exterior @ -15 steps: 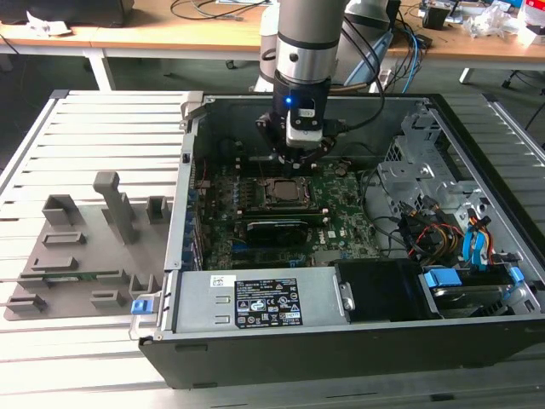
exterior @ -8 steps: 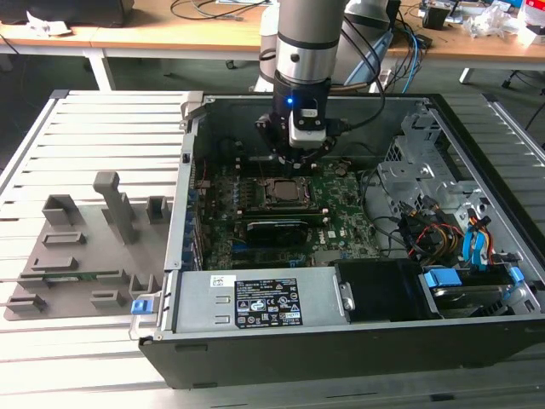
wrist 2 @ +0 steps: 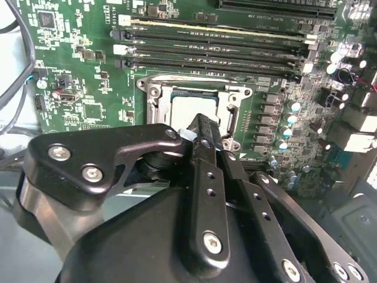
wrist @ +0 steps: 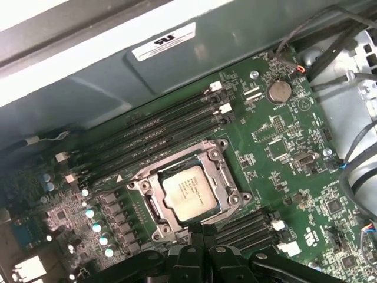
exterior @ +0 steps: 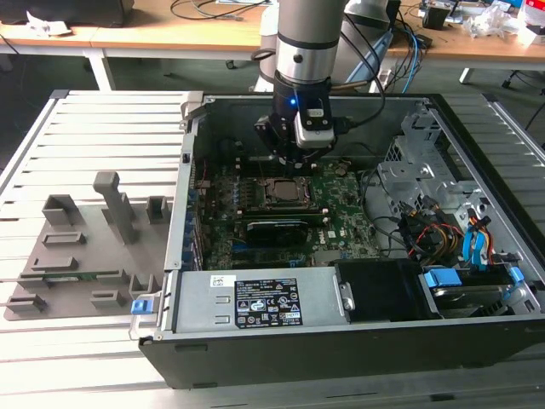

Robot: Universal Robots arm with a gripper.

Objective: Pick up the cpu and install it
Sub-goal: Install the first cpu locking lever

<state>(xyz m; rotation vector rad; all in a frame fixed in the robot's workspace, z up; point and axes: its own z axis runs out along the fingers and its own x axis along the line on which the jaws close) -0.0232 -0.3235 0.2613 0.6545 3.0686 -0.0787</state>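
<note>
CPU [wrist: 189, 193] is what we see seated flat inside the motherboard socket [wrist: 231, 177], its silver-grey top plate facing up and framed on all sides by the socket's metal bracket. In the second wrist view the cpu [wrist 2: 187, 111] shows just beyond the tips of the gripper [wrist 2: 200, 127], partly covered by them. We see the gripper's black fingers [wrist 2: 206, 177] drawn together into a narrow point, clenched with nothing between them, hanging just above the near edge of the socket. Whether the tips touch the chip we cannot tell.

In the exterior view the gripper [exterior: 294, 158] hangs inside the open computer case [exterior: 341, 349], over the far side of the green motherboard [exterior: 341, 221], with the socket [exterior: 283, 192] directly beneath it. Four long memory slots [wrist: 159, 132] run beside the socket, between it and the case wall. The case lies on a slatted metal table [exterior: 102, 128], and a grey fixture tray [exterior: 77, 256] sits beside the case at the exterior view's left.
</note>
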